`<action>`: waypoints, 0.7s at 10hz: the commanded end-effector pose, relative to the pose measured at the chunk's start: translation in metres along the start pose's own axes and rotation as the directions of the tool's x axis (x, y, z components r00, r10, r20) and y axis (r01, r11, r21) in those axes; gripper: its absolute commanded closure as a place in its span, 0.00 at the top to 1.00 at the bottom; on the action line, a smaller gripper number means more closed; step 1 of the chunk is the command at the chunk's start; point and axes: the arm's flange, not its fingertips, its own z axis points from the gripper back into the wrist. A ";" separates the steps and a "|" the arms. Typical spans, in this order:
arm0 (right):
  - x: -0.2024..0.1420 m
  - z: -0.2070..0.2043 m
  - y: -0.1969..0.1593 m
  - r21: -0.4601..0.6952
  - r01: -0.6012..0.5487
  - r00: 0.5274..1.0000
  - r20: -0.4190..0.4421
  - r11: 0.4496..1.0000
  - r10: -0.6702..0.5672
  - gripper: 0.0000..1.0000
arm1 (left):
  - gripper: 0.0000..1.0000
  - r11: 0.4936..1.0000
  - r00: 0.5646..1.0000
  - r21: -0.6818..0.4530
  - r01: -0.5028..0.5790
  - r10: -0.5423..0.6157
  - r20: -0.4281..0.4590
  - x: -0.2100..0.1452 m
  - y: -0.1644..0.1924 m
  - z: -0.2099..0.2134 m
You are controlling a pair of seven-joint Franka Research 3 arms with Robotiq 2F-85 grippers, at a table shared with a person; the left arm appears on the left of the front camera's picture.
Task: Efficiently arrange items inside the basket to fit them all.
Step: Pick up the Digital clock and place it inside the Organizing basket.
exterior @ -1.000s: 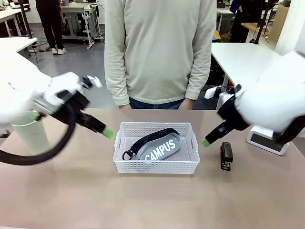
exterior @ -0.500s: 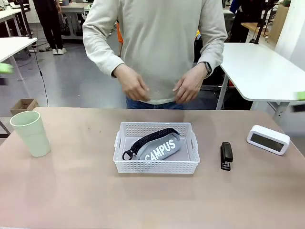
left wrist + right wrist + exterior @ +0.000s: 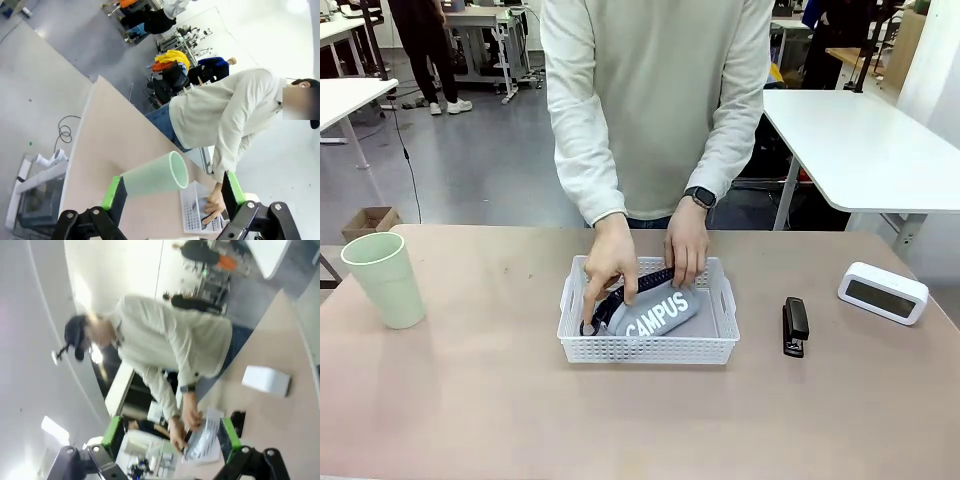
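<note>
The white basket (image 3: 645, 349) sits mid-table with the grey "CAMPUS" pouch (image 3: 660, 312) inside it. A person's two hands (image 3: 610, 270) rest on the pouch. The pale green cup (image 3: 383, 278) stands upright at the far left, and the black stapler (image 3: 795, 326) lies right of the basket. Further right is the small white box (image 3: 882, 292). My left gripper (image 3: 172, 192) hangs open off the table's end, with the cup (image 3: 152, 176) and basket (image 3: 189, 215) beyond it. High above the table, my right gripper (image 3: 171, 435) is open off to the right side, pointing level toward the basket (image 3: 210, 440), stapler (image 3: 237, 421) and box (image 3: 266, 380).
The person stands at the table's far edge, leaning over the basket. Other white tables (image 3: 860, 140) stand behind to the right and left. Bare tabletop (image 3: 620, 420) runs along the near side.
Both arms have pulled back out of the front view. The person has leaned in and put both hands on the pouch in the basket.
</note>
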 end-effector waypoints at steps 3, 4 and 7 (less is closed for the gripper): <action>-0.007 -0.009 0.015 0.001 -0.038 0.994 -0.104 0.999 0.037 1.00 | 1.00 1.000 1.000 -0.008 0.026 -0.026 -0.003 0.006 -0.017 0.001; -0.007 -0.009 0.015 0.001 -0.038 0.994 -0.104 0.999 0.037 1.00 | 1.00 1.000 1.000 -0.008 0.026 -0.026 -0.003 0.006 -0.017 0.001; -0.007 -0.009 0.015 0.001 -0.038 0.994 -0.104 0.999 0.037 1.00 | 1.00 1.000 1.000 -0.008 0.026 -0.026 -0.003 0.006 -0.017 0.001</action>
